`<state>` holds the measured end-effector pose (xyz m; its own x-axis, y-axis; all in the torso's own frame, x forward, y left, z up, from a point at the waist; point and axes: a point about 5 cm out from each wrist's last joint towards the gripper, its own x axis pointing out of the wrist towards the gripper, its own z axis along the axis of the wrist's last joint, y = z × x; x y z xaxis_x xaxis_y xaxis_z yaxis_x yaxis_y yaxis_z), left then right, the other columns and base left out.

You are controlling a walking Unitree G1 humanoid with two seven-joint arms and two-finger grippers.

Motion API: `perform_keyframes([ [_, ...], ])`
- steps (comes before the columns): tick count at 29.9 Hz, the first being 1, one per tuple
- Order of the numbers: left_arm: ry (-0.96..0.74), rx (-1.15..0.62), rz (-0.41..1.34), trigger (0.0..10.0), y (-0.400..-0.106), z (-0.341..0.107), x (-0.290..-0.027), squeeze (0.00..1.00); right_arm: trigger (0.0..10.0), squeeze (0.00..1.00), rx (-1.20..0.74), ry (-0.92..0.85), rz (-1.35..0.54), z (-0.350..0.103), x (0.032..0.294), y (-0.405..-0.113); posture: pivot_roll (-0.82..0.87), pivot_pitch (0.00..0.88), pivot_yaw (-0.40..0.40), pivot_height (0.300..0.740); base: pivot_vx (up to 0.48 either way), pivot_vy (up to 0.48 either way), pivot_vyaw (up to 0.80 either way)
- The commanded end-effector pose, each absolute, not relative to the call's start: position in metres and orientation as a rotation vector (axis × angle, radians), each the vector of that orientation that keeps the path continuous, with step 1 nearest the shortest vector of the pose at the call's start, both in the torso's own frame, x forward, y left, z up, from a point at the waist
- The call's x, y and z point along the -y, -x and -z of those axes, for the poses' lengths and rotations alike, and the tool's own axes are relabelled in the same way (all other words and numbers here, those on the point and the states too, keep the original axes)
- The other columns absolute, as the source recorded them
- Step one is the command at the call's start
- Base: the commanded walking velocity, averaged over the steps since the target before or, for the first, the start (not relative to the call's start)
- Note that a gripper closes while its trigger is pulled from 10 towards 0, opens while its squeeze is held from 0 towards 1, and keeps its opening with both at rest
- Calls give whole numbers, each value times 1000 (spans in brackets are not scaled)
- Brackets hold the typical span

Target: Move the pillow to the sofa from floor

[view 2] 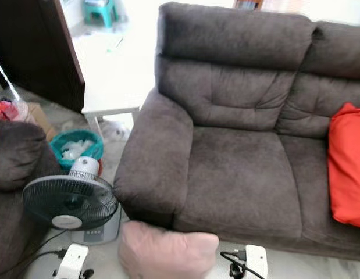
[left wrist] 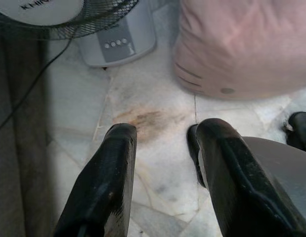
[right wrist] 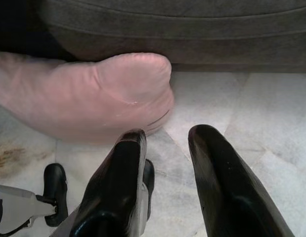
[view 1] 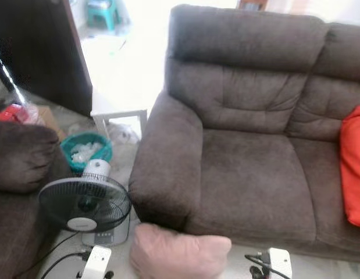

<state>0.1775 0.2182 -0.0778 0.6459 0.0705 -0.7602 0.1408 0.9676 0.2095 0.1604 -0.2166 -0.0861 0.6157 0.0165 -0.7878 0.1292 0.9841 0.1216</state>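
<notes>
A pale pink pillow (view 1: pixel 177 251) lies on the marble floor against the front of the dark brown sofa (view 1: pixel 255 174), below its left armrest. My left gripper (left wrist: pixel 162 136) hangs open over the floor a short way from the pillow (left wrist: pixel 246 44), holding nothing. On the pillow's other side my right gripper (right wrist: pixel 167 140) is open too, its fingertips just short of the pillow's corner (right wrist: pixel 93 94). Both wrists (view 1: pixel 95 261) (view 1: pixel 278 260) show at the bottom of the eye views, either side of the pillow.
A standing fan (view 1: pixel 85 203) with a grey base and trailing cable sits left of the pillow. Behind it are a teal basket (view 1: pixel 85 149) and a small white table (view 1: pixel 118 110). Another brown seat (view 1: pixel 20 157) is at far left. A red cushion (view 1: pixel 355 165) rests on the sofa's right side.
</notes>
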Motion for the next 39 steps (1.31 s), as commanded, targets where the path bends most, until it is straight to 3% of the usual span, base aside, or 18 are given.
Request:
perform_keyframes([
  [1,-268,-863,40,10000,-176,79,-217,0,10000,0,-927,-164,81,89,222,-152,96,40,-54,740,0,0,0],
  [23,-142,-817,-52,10000,-173,78,-216,0,10000,0,-925,-167,86,89,222,-151,88,27,-50,740,0,0,0],
  [39,-135,-820,-52,10000,-173,79,-216,0,10000,0,-932,-171,90,89,222,-150,89,31,-54,740,337,0,-123],
])
